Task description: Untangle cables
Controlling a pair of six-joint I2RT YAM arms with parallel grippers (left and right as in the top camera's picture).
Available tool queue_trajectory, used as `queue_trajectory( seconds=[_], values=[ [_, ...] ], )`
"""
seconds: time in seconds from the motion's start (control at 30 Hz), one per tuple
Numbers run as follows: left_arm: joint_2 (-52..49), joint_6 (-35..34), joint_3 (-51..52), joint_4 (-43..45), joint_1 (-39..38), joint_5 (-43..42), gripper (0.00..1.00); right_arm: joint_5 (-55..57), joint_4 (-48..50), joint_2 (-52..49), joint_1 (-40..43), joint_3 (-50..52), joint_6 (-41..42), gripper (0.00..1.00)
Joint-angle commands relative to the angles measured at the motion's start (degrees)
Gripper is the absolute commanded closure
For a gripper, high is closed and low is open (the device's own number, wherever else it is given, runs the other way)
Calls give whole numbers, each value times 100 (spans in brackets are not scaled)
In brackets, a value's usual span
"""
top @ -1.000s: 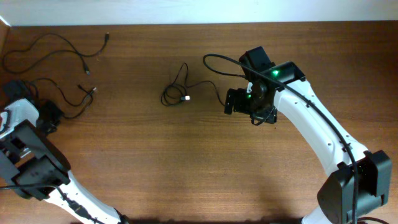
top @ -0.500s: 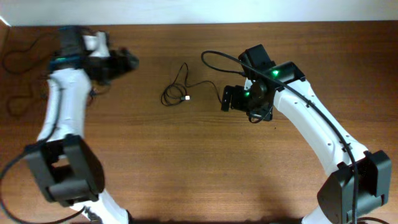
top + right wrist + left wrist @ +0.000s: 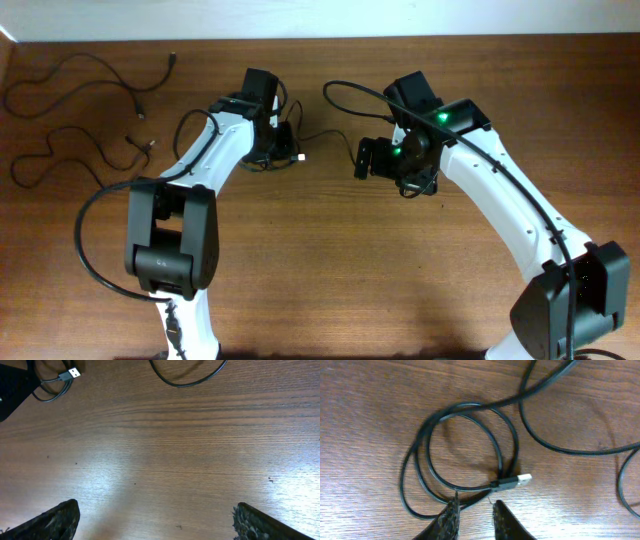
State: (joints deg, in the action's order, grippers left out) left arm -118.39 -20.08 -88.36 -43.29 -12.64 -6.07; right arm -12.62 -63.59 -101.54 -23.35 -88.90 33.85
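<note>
A coiled black cable (image 3: 428,425) with a silver USB plug (image 3: 512,481) lies at the table's centre back, also seen in the overhead view (image 3: 300,157). My left gripper (image 3: 475,506) hovers right at the coil's near edge, fingers slightly apart, with the lower loop strands at its tips; it also shows in the overhead view (image 3: 283,143). Two more thin black cables lie spread as wavy strands at the far left (image 3: 92,62) (image 3: 75,133). My right gripper (image 3: 157,522) is wide open and empty, right of the coil; it also shows in the overhead view (image 3: 362,160). A strand of the coiled cable (image 3: 185,383) crosses ahead of it.
The wooden table (image 3: 330,270) runs to a white wall edge at the back. The thicker black robot cable (image 3: 350,95) arcs by my right arm. My left arm's cable loops over the left front of the table (image 3: 85,250).
My left arm has swung from the far left across to the coiled cable at the centre. My right gripper has hardly moved.
</note>
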Motion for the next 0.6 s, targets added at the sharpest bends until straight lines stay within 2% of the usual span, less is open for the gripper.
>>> queue_trajectory(
  seconds=[0.0, 0.17, 0.5, 0.57],
  values=[
    [-173, -807, 26, -13, 15, 389, 81, -50, -4, -11, -26, 52, -37, 2],
    [-365, -881, 26, 68, 20, 549, 69, -48, -44, -11, -26, 52, -39, 2],
    [-645, -925, 26, 374, 22, 737, 70, -48, -44, -11, -26, 52, -37, 2],
    [-728, -922, 26, 380, 22, 739, 79, -48, -44, -11, -26, 52, -37, 2]
  ],
)
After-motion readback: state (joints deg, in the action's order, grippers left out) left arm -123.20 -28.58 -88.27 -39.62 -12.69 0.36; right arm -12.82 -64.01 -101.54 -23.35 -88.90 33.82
